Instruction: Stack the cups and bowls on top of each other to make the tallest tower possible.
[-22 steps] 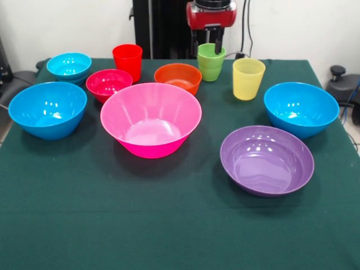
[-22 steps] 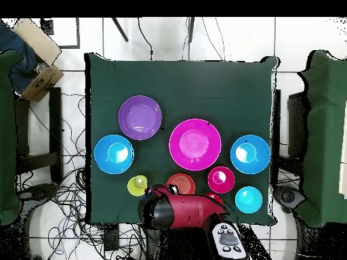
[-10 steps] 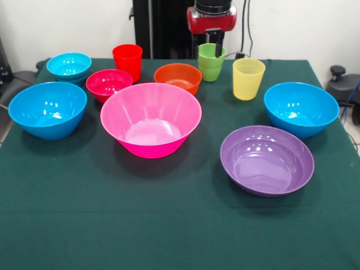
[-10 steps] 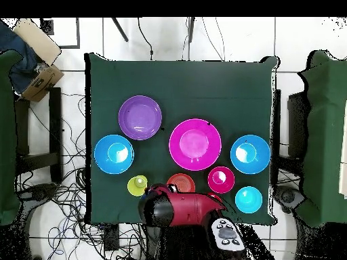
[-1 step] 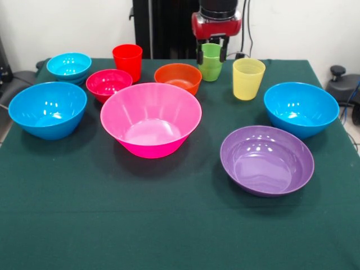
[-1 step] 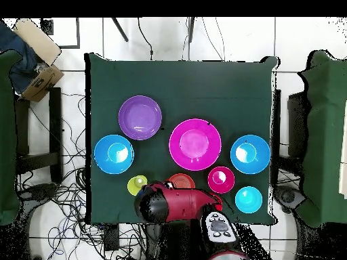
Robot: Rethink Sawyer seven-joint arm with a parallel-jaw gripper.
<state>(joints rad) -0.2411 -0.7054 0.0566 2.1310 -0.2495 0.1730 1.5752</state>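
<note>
My gripper (image 5: 211, 58) hangs at the table's far edge, open, with one finger on each side of the green cup (image 5: 211, 68), which stands upright on the cloth. The yellow cup (image 5: 248, 79) is to its right, and the orange bowl (image 5: 178, 76) and red cup (image 5: 127, 61) are to its left. The big pink bowl (image 5: 151, 118) sits mid-table and the purple bowl (image 5: 266, 160) at the near right. A blue bowl (image 5: 48, 109) stands on the left and another blue bowl (image 5: 301, 109) on the right. The magenta-red bowl (image 5: 108, 83) and cyan bowl (image 5: 68, 64) are at the far left. The cyan bowl is stacked in another. From above, the arm (image 6: 176, 205) hides the green and red cups.
The dark green cloth (image 5: 169, 225) covers the whole table. The black pedestal (image 5: 163, 28) rises just behind the cups. In the overhead view, cables (image 6: 68, 196) and chairs (image 6: 325, 135) ring the table, and a cardboard box (image 6: 37, 40) lies at the upper left.
The gripper has turned and shifted slightly right. One finger was inside the green cup before; now both fingers stand outside it. From above, the arm covers more of the orange bowl.
</note>
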